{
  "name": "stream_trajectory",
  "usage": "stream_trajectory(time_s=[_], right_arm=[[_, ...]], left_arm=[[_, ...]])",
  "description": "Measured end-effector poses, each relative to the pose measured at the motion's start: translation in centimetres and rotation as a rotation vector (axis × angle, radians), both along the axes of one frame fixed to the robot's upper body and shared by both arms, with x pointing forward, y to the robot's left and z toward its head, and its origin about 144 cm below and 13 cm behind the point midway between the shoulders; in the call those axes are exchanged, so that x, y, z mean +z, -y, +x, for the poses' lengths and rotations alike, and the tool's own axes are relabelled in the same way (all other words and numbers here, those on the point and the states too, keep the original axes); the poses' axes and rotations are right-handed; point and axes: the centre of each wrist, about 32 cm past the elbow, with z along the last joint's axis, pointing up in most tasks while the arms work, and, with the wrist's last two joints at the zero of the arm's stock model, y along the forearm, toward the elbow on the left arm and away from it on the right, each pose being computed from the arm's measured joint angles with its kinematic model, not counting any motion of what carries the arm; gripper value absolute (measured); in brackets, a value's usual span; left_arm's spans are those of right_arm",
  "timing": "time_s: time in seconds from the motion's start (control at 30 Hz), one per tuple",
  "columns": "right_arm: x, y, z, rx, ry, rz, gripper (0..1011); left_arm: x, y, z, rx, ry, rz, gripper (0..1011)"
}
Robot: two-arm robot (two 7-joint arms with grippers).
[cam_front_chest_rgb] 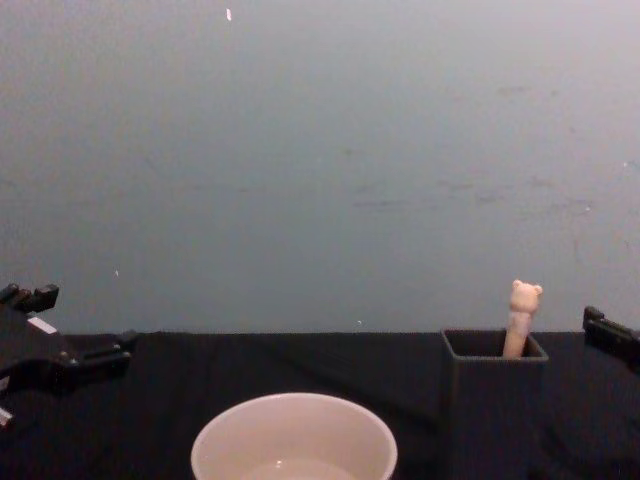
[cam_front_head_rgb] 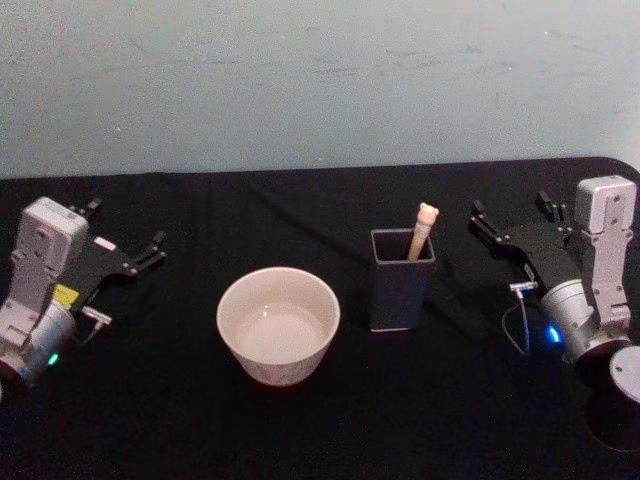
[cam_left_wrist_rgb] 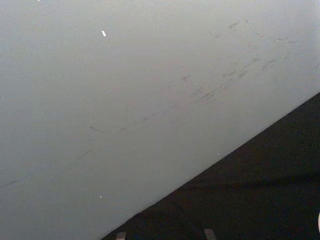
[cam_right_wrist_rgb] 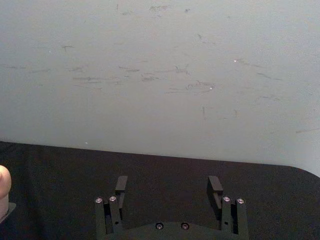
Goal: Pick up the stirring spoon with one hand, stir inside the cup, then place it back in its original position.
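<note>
The stirring spoon (cam_front_head_rgb: pixel 423 229) stands in the dark grey square holder (cam_front_head_rgb: pixel 402 292), with its cream bear-head handle sticking out above the rim. In the chest view, the spoon (cam_front_chest_rgb: pixel 521 318) leans in the holder (cam_front_chest_rgb: pixel 493 410). The wide cream-white cup (cam_front_head_rgb: pixel 278 325) sits left of the holder on the black table, also low in the chest view as the cup (cam_front_chest_rgb: pixel 293 440). My left gripper (cam_front_head_rgb: pixel 128 225) rests open at the table's left, well away from the cup. To the right of the holder, my right gripper (cam_front_head_rgb: pixel 510 205) is open and holds nothing. The right gripper (cam_right_wrist_rgb: pixel 168 186) shows spread fingers, with the spoon's bear head (cam_right_wrist_rgb: pixel 4 182) at the frame edge.
A black cloth (cam_front_head_rgb: pixel 320 430) covers the table, and a pale scuffed wall (cam_front_head_rgb: pixel 320 80) rises behind its back edge. A round grey joint cap is part of my right arm. Open cloth separates cup, holder and both grippers.
</note>
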Motion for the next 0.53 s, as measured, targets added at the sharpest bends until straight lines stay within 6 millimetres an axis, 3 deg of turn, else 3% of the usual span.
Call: stream_trajectory(time_s=[0.53], right_arm=[[0.0,0.0,0.0,0.0,0.0,0.0,1003]], left_arm=[[0.0,0.0,0.0,0.0,0.0,0.0,1001]])
